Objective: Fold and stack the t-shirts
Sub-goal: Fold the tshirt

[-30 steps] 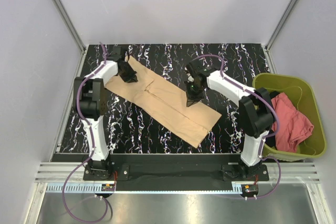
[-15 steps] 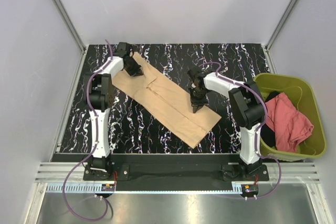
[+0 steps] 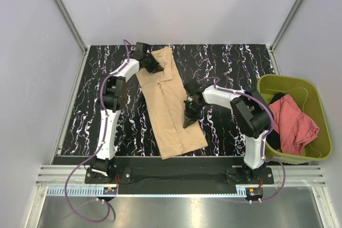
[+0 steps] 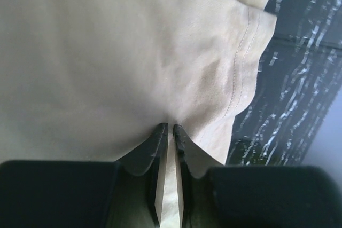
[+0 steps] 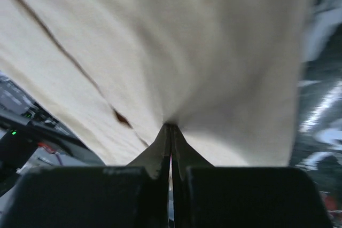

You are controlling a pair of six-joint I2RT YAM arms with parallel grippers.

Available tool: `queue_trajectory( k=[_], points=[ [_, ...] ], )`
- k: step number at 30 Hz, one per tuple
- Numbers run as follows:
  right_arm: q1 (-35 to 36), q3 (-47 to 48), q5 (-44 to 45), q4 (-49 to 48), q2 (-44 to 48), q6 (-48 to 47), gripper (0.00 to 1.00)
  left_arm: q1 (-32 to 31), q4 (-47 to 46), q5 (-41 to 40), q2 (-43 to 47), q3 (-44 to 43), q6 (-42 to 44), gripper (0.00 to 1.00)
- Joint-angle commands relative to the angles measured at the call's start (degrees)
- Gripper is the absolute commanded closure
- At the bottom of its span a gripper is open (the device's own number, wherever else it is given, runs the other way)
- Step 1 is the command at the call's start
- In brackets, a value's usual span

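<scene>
My left gripper (image 4: pixel 170 127): pinching far end of tan t-shirt (image 3: pixel 170 108). My right gripper (image 5: pixel 171 126): pressed together on its right edge. Shirt lies as long strip on table (image 3: pixel 235 62). Salmon t-shirt (image 3: pixel 296 126) in green bin (image 3: pixel 291 81).

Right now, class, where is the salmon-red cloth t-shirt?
In the top view the salmon-red cloth t-shirt lies crumpled inside the olive-green plastic bin, which stands at the right, just past the right edge of the black marbled table.
</scene>
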State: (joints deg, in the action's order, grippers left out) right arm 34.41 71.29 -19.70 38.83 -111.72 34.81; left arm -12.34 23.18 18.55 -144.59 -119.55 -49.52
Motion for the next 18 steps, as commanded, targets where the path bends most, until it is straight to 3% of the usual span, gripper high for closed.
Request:
queue_trajectory(
  k=[1, 18],
  points=[
    [3.6, -0.8, -6.3, -6.1, 1.4, 8.3, 1.00, -1.6, -4.7, 2.0, -3.8, -1.8, -1.6, 0.82],
    [7.9, -0.1, -9.3, -13.1, 1.0, 13.7, 1.00, -5.6, -9.0, 1.4, -4.5, -5.6, -1.6, 0.77]
  ],
)
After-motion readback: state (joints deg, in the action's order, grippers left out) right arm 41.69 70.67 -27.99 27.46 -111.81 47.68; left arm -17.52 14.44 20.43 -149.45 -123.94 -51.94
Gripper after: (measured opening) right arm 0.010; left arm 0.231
